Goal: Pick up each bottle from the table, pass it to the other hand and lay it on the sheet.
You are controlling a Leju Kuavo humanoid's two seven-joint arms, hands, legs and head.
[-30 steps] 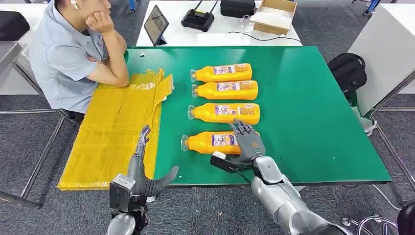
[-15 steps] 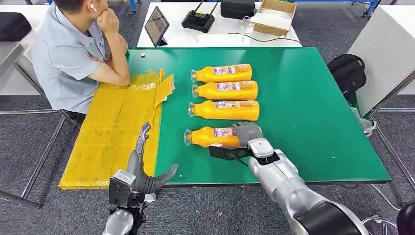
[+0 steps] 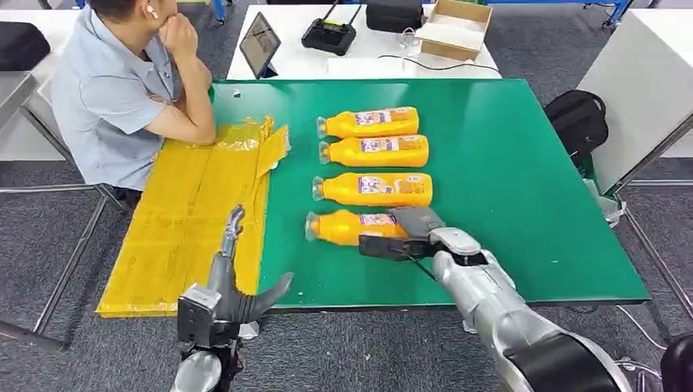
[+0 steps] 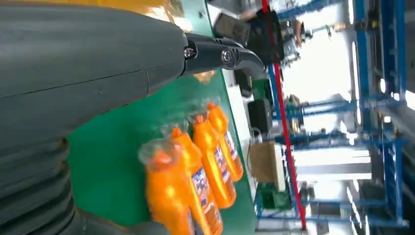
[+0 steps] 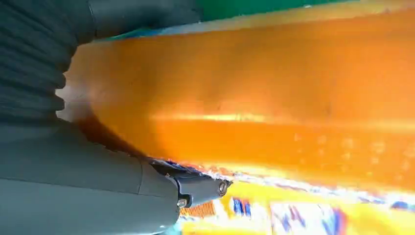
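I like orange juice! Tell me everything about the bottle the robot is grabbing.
The nearest bottle is clear plastic full of orange drink, with a clear cap and a blue, white and yellow label. It lies on its side on the green table, cap towards the yellow sheet. The right hand grips its base end.

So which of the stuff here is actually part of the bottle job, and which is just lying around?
Job: four orange bottles, the nearest gripped by the right hand; yellow sheet; left hand, open.
Lying about: tablet, controller, cardboard box, backpack.
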